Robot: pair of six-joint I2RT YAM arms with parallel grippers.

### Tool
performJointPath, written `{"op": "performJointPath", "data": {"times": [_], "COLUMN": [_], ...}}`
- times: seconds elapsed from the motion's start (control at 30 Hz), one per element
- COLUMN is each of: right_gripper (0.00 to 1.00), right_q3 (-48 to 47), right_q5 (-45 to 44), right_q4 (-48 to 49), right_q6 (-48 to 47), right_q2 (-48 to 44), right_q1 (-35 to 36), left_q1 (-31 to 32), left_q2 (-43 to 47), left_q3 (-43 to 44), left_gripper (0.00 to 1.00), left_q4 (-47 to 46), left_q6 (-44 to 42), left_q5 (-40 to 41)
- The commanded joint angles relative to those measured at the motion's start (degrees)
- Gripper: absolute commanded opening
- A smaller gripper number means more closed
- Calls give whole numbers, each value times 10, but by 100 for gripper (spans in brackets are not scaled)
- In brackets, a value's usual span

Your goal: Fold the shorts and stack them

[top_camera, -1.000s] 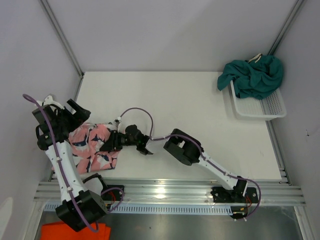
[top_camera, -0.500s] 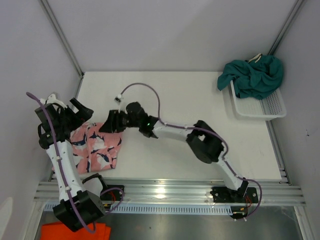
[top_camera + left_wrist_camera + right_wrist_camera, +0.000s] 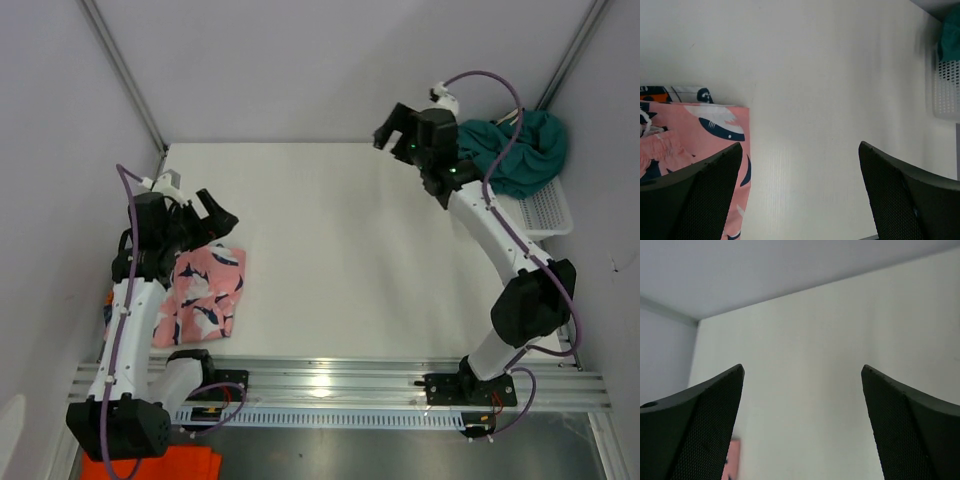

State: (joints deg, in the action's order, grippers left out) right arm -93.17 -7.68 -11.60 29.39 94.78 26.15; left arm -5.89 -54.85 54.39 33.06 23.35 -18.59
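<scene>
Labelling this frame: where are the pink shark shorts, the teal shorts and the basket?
pink shark shorts (image 3: pixel 205 295): top view, cloth's middle.
teal shorts (image 3: pixel 525 152): top view, bunched centre.
basket (image 3: pixel 548 212): top view, bare mesh.

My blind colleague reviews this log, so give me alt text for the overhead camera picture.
Folded pink shark shorts lie at the table's near left, by the open left hand. The right arm reaches far right, its open right hand near green shorts heaped on a white basket.

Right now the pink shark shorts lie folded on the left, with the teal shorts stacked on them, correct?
No. The top view shows the teal shorts heaped over the basket at far right; the pink shark shorts do lie folded on the left.
</scene>
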Motion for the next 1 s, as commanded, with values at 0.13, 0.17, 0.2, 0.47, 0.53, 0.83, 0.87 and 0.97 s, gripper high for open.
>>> {"op": "performJointPath", "data": {"times": [0.13,0.17,0.2,0.47,0.53,0.83,0.87,0.97], "right_gripper": [99,100,99,99,99,97,97,96], "right_q3": [83,83,83,47,20,-193,-206,-260], "right_q5": [-86,-95,-103,-121,-133,-206,-209,-201], "right_q4": [-80,-82,-80,-28,-21,-44,-41,-36], "right_q6": [138,147,154,204,197,190,190,181], "right_q2": [2,8,20,110,153,317,341,391], "right_q1": [-217,-231,-254,-349,-358,-375,-378,-381], "left_q1": [52,81,90,161,162,163,163,162], "left_q2": [24,23,15,-12,0,50,53,49], "left_q3": [-38,-39,-39,34,26,-32,-32,-33], "left_gripper": [99,99,99,99,99,99,99,99], "left_q4": [-82,-82,-71,66,71,25,22,18], "left_q6": [31,26,20,-96,-111,-110,-109,-110], "left_q5": [-2,-2,0,124,157,121,119,123]}}
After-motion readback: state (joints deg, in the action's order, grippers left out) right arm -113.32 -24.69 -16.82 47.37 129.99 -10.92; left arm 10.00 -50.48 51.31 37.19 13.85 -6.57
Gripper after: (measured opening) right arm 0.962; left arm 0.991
